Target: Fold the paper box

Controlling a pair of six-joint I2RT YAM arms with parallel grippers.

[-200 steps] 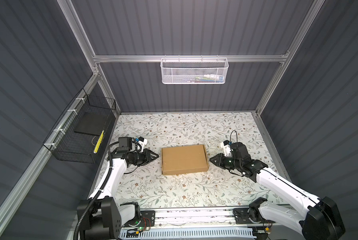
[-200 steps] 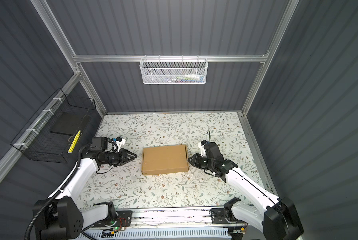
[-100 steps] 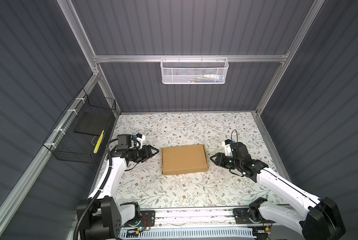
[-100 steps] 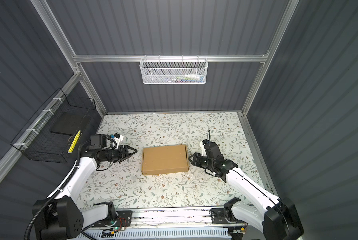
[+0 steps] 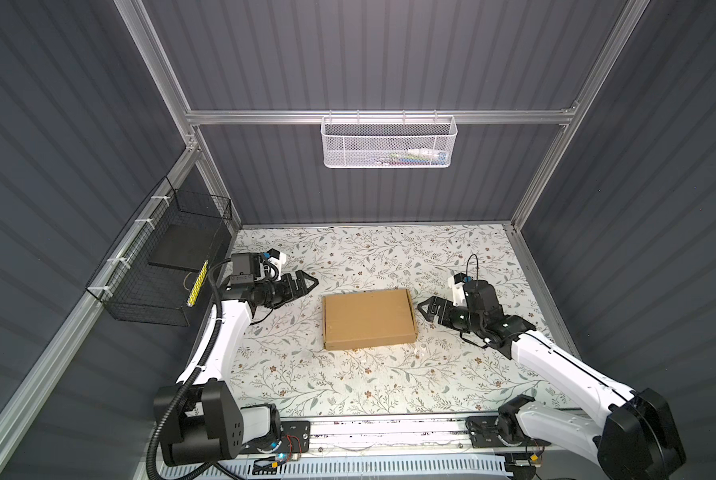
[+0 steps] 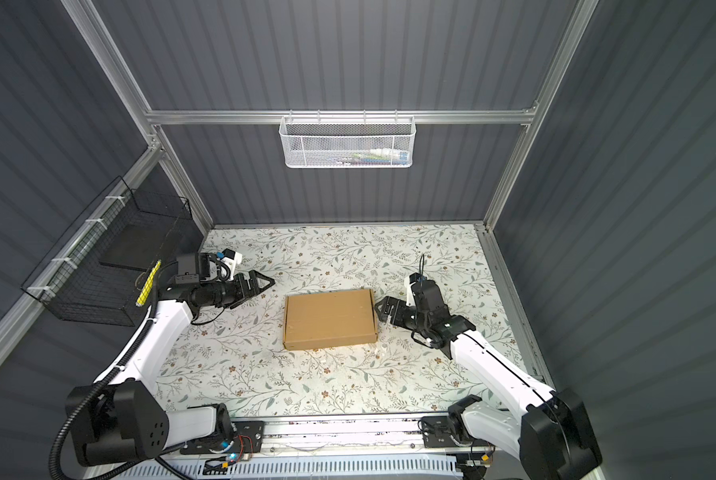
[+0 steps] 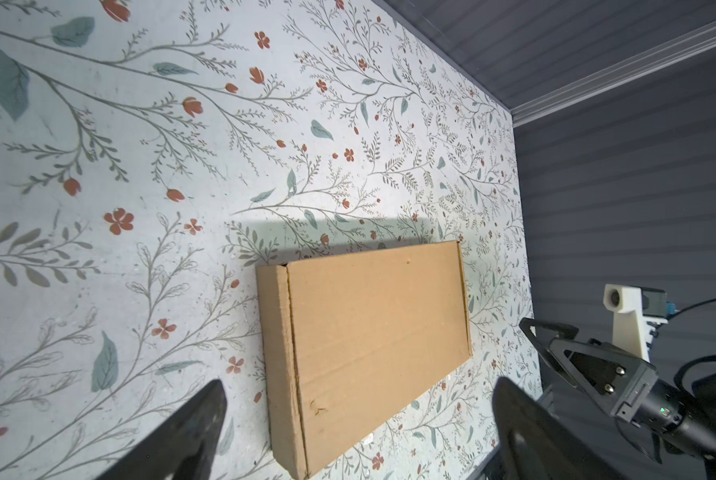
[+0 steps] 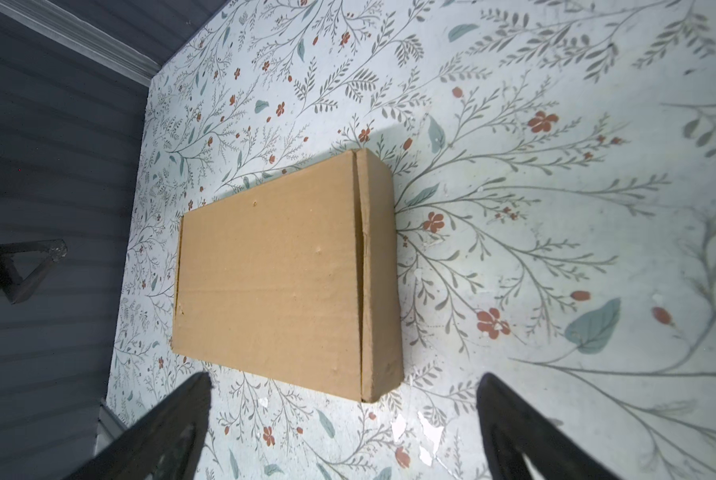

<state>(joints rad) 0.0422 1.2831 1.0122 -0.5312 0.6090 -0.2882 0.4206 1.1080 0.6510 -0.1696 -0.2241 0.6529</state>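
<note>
Cardboard box [image 5: 368, 318] lies shut and flat near the middle of the table [image 5: 348, 386], with its long axis running 9 to 3 o'clock in both top views and no flap standing. Off its 10 o'clock corner hangs the left claw [image 5: 311, 281], clear of it, so the box lies toward that claw's 4 o'clock. At the short 3 o'clock edge sits the right claw [image 5: 423, 309], just beside the box and apparently not touching; the box lies at its 9 o'clock, and this arm is nearer. Both claws are spread wide and hold nothing. Folding looks done; any last press would suit the right arm.
</note>
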